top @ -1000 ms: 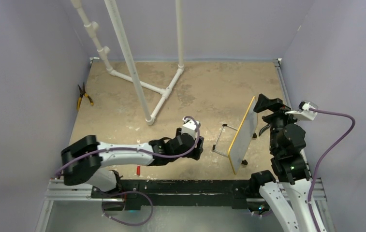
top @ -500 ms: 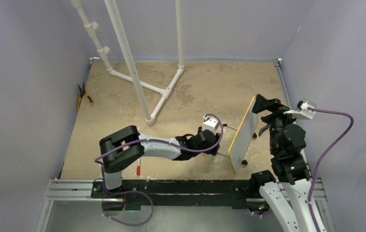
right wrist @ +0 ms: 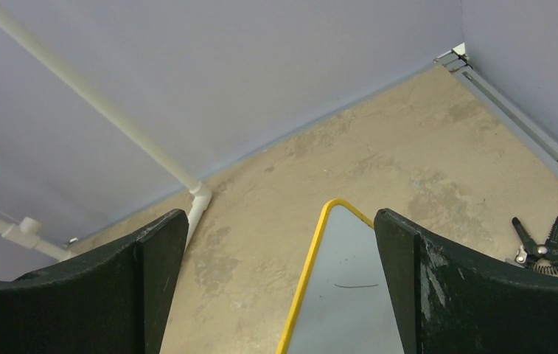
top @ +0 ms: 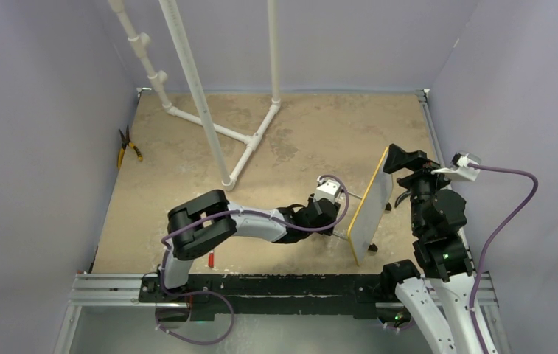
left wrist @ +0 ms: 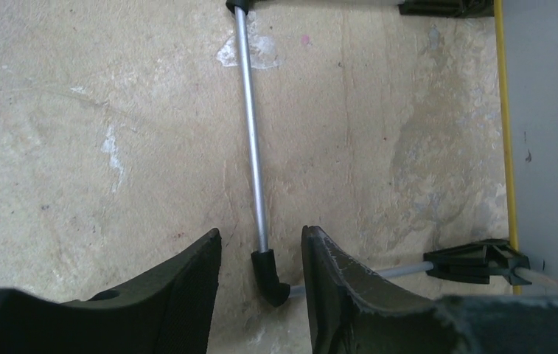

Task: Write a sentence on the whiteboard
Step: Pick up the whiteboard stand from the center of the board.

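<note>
The whiteboard [top: 370, 206], white with a thin yellow frame, stands tilted on its wire stand [left wrist: 250, 133] at the right of the table. No red sentence shows on it; only a faint dark stroke shows in the right wrist view. My left gripper [top: 332, 221] is open and low over the table. Its fingers straddle the stand's black corner cap [left wrist: 270, 274] without touching it, around the gap [left wrist: 261, 236] between the fingertips. My right gripper [top: 401, 158] is open above the board's top corner [right wrist: 349, 295], which lies between its fingers [right wrist: 281, 214], nearer the right one.
A white PVC pipe frame [top: 217, 110] stands at the back left. Yellow-handled pliers [top: 127, 147] lie at the far left edge. A small red object [top: 210, 259] lies by the left arm's base. Purple walls close three sides. The board's black foot [left wrist: 482, 259] rests on the table.
My left arm has reached to the right across the table, from the middle to the whiteboard's wire stand. The right gripper and the board have stayed in place.
</note>
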Tool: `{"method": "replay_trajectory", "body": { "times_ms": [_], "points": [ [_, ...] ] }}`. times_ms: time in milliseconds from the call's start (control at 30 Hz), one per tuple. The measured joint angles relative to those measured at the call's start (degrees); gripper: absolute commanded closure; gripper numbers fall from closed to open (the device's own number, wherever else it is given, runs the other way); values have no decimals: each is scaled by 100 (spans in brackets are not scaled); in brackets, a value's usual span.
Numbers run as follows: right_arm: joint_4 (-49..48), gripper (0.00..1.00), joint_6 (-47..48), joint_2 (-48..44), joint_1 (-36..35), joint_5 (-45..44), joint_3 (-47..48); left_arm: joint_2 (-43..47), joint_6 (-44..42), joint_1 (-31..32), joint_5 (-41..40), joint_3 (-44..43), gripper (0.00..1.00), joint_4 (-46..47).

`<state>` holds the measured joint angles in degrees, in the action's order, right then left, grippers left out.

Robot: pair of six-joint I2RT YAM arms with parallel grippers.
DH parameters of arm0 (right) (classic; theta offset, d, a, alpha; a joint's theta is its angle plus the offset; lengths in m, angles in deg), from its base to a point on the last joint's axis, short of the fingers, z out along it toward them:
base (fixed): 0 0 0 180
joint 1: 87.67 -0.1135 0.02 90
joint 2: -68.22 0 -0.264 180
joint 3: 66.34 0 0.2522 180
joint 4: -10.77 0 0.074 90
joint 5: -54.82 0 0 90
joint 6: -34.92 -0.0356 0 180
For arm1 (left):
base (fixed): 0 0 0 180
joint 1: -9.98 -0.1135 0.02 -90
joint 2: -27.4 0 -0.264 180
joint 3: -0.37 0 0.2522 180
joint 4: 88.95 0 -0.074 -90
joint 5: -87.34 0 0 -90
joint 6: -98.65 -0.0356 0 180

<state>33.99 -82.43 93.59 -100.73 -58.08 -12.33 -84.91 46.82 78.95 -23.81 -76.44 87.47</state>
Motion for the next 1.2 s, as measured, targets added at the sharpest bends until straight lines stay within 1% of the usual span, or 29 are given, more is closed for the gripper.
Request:
{"method": "replay_trajectory", "body": {
  "times_ms": [67, 100, 233, 333, 400, 533, 933, 1200],
  "points": [
    [0, 1, 0, 0, 0, 2, 0, -96, -33, 0, -39, -127, 63, -17],
    [-2, 1, 0, 0, 0, 7, 0, -144, -44, 0, -66, -192, 67, -39],
    [0, 1, 0, 0, 0, 13, 0, -245, -116, 0, -173, -302, 79, -79],
    [0, 1, 0, 0, 0, 13, 0, -258, -136, 0, -284, -308, 83, -118],
    [0, 2, 0, 0, 0, 15, 0, -267, -136, 2, -328, -310, 87, -118],
    [0, 1, 0, 0, 0, 13, 0, -289, -136, 31, -396, -328, 100, -122],
    [0, 1, 2, 0, 0, 13, 0, -264, -264, -4, -892, -345, 100, -365],
    [0, 1, 4, 0, 0, 13, 0, -7, -756, -459, -767, 22, 100, -201]
  ]
}}
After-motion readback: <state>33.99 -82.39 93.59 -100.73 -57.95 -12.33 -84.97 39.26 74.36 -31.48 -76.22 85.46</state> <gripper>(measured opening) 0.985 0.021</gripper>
